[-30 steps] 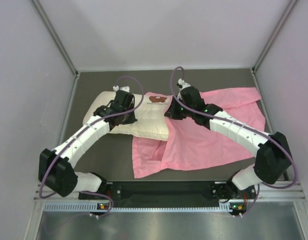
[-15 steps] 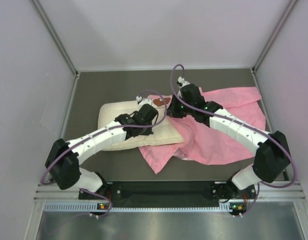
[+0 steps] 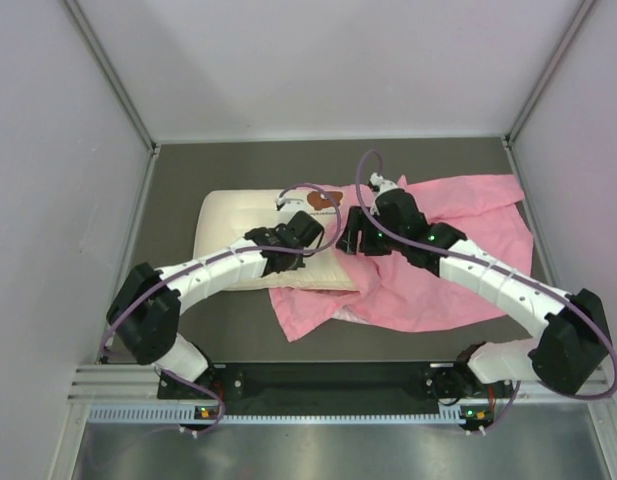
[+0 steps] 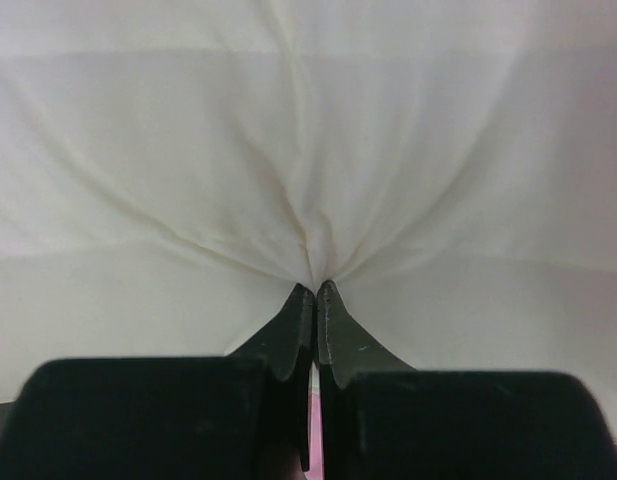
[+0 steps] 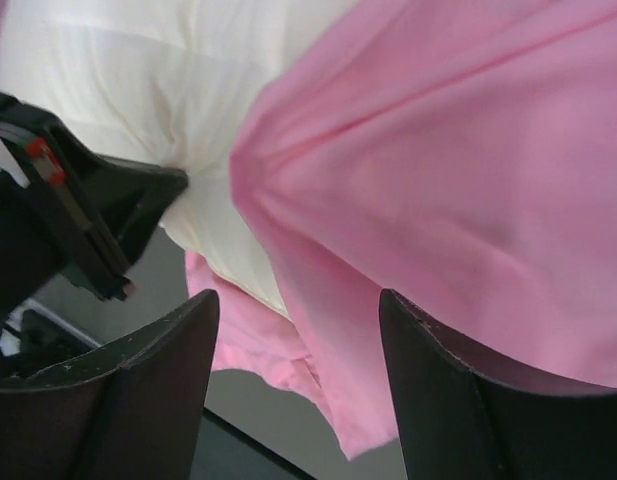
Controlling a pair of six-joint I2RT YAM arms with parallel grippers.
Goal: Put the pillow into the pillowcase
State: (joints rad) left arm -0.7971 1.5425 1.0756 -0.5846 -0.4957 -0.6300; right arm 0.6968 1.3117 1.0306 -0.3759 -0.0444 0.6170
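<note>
The cream-white pillow (image 3: 238, 222) lies at centre left, its right end with the brown print (image 3: 321, 198) meeting the pink pillowcase (image 3: 458, 265). In the left wrist view my left gripper (image 4: 315, 290) is shut, pinching a pucker of the pillow (image 4: 308, 130). From above, that gripper (image 3: 306, 250) sits on the pillow's near right part. My right gripper (image 3: 356, 238) hovers over the pillowcase's left edge. Its jaws (image 5: 298, 300) stand open with pink pillowcase (image 5: 458, 170) draped between and above them, not clamped. The pillow (image 5: 138, 80) shows beside the fabric.
Grey table (image 3: 188, 310) is walled by white panels left, right and behind. A metal rail (image 3: 318, 380) holding both arm bases runs along the near edge. A pillowcase flap (image 3: 298, 310) hangs toward the front. The left arm's black wrist (image 5: 58, 220) is close to my right gripper.
The right gripper has opened and let go of the pillowcase. The left arm has carried the pillow to the right, pushing its printed end against the pink fabric, which has bunched up.
</note>
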